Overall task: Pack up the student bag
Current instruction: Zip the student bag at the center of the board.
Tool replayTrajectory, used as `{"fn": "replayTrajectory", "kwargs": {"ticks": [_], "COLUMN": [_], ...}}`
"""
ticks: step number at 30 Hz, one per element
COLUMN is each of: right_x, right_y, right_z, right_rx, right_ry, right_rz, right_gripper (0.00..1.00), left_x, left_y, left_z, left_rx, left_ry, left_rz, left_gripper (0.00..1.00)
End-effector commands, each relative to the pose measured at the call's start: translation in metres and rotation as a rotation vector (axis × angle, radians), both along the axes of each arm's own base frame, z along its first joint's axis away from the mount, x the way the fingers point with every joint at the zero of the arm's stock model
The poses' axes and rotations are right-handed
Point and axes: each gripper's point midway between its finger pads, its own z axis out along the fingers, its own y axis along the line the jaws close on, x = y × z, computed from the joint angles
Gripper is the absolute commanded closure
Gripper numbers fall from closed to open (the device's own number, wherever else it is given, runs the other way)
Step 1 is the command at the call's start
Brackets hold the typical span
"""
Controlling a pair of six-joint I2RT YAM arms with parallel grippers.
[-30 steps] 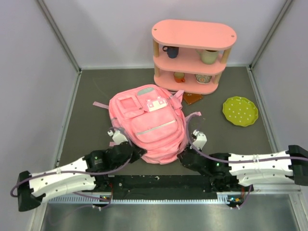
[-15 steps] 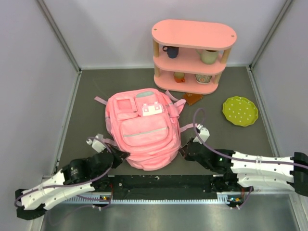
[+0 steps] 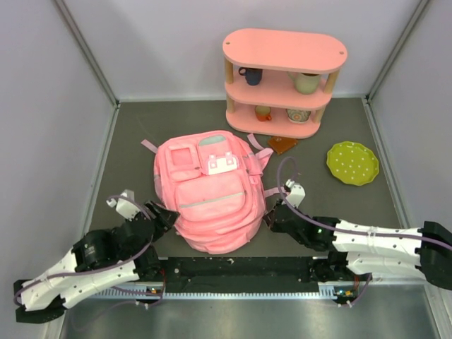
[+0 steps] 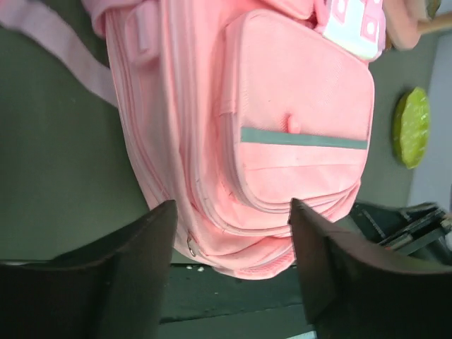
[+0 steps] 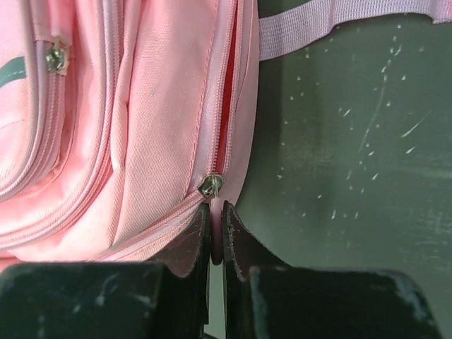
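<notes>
The student bag (image 3: 210,194), a soft pink backpack, lies front-up in the middle of the table with its bottom toward the arms. My left gripper (image 3: 161,214) stands open just off the bag's near left corner, holding nothing. In the left wrist view its dark fingers (image 4: 141,254) frame the bag (image 4: 282,127) from a short distance. My right gripper (image 3: 272,217) is at the bag's right side, shut on the pink pull tab (image 5: 217,236) of the main zipper, just below the metal slider (image 5: 211,186). The zipper (image 5: 224,106) above the slider gapes slightly.
A rigid pink three-tier shelf (image 3: 284,49) with cups and bowls stands at the back. A green dotted plate (image 3: 352,163) lies at the right, and a brown flat item (image 3: 283,145) sits by the shelf's foot. Grey walls enclose the table; a black rail (image 3: 240,268) runs along the near edge.
The left gripper has opened, let go of the bag and drawn back to the left. The bag has turned straighter and slid a little nearer. The right gripper stays shut on the zipper tab.
</notes>
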Motion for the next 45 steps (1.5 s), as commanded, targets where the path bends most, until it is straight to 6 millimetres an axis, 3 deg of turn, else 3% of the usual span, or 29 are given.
{"fn": "replayTrajectory", "kwargs": {"ticks": [1, 4, 8, 12, 14, 15, 16, 18, 22, 28, 35, 39, 45], "right_x": [0.011, 0.008, 0.007, 0.007, 0.007, 0.006, 0.006, 0.006, 0.007, 0.006, 0.006, 0.006, 0.004], "right_y": [-0.011, -0.004, -0.002, -0.005, -0.007, -0.008, -0.009, -0.011, -0.015, -0.020, -0.022, -0.025, -0.027], "right_z": [-0.005, -0.007, -0.007, -0.004, -0.002, -0.003, -0.002, 0.001, 0.005, 0.011, 0.016, 0.018, 0.016], "right_rx": [-0.100, -0.089, -0.081, -0.070, -0.066, -0.064, -0.063, -0.052, -0.042, -0.030, -0.017, -0.021, -0.025], "right_ry": [-0.033, -0.018, -0.014, -0.025, -0.030, -0.030, -0.031, -0.037, -0.049, -0.058, -0.067, -0.073, -0.070], "right_rz": [-0.005, 0.023, 0.032, 0.025, 0.020, 0.017, 0.015, 0.011, -0.004, -0.013, -0.016, -0.018, -0.017], "right_gripper": [1.00, 1.00, 1.00, 1.00, 1.00, 1.00, 1.00, 1.00, 1.00, 1.00, 1.00, 1.00, 1.00], "left_x": [0.019, 0.020, 0.027, 0.034, 0.025, 0.028, 0.025, 0.026, 0.018, 0.004, 0.000, 0.012, 0.033], "left_y": [-0.010, -0.041, -0.077, -0.129, -0.156, -0.169, -0.181, -0.200, -0.235, -0.261, -0.277, -0.272, -0.252], "left_z": [0.033, 0.031, 0.043, 0.069, 0.068, 0.077, 0.070, 0.077, 0.061, 0.034, 0.003, -0.019, -0.035], "left_rx": [0.079, 0.139, 0.198, 0.330, 0.351, 0.366, 0.371, 0.368, 0.356, 0.341, 0.382, 0.464, 0.568], "left_ry": [-0.089, -0.026, -0.029, -0.226, -0.255, -0.328, -0.327, -0.389, -0.405, -0.424, -0.384, -0.331, -0.295], "left_rz": [-0.009, -0.100, -0.211, -0.525, -0.703, -0.768, -0.834, -0.907, -1.055, -1.147, -1.139, -1.062, -0.921], "left_gripper": [0.21, 0.11, 0.10, 0.08, 0.08, 0.07, 0.07, 0.07, 0.09, 0.09, 0.16, 0.19, 0.25]}}
